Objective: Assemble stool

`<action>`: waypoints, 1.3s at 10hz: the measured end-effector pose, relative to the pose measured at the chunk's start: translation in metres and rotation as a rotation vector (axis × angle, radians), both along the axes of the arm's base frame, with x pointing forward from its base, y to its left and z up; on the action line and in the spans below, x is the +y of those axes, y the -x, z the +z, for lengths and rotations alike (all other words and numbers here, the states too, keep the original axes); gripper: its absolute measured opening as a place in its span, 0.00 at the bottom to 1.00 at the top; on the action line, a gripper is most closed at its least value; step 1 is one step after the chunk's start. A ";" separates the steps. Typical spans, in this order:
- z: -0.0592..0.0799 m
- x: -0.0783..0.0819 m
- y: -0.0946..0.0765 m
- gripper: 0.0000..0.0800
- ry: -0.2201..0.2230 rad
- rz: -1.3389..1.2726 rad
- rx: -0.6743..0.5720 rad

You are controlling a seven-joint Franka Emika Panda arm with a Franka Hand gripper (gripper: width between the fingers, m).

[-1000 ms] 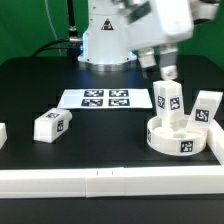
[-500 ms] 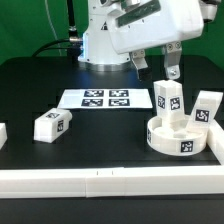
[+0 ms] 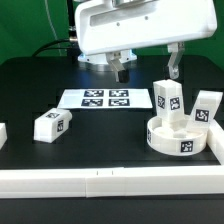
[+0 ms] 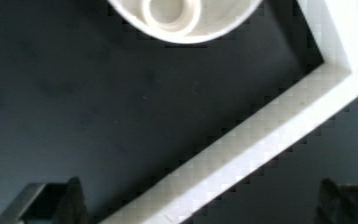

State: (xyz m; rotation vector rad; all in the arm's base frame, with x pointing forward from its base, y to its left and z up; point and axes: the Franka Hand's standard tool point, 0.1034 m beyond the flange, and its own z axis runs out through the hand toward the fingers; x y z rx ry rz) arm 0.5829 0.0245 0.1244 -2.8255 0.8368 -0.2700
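The white ring-shaped seat disc (image 3: 180, 137) lies at the exterior view's right. Two leg blocks stand upright at it, one (image 3: 167, 99) on its left part and one (image 3: 207, 108) leaning at its right rim. A third leg block (image 3: 52, 124) lies alone on the table at the left. My gripper (image 3: 148, 68) hangs open and empty above the table, up and to the left of the seat, touching nothing. In the wrist view the seat (image 4: 185, 18) shows partly, far from the open gripper (image 4: 202, 205), whose dark fingertips (image 4: 51, 202) hold nothing.
The marker board (image 3: 104, 99) lies flat behind the middle. White border rails run along the front (image 3: 110, 181) and right side, and one crosses the wrist view (image 4: 247, 140). Another white piece (image 3: 2, 133) is cut off at the left edge.
The gripper has moved from just above the left upright leg block and swung toward the exterior view's left, fingers spread wide. The stool parts have not moved.
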 end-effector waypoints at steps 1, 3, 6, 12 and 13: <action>0.000 -0.001 0.000 0.81 0.010 0.041 -0.005; -0.014 -0.063 0.016 0.81 0.091 0.263 -0.048; -0.021 -0.100 0.024 0.81 0.104 0.238 -0.034; -0.051 -0.144 0.048 0.81 0.125 0.166 0.023; -0.051 -0.142 0.046 0.81 0.122 0.166 0.024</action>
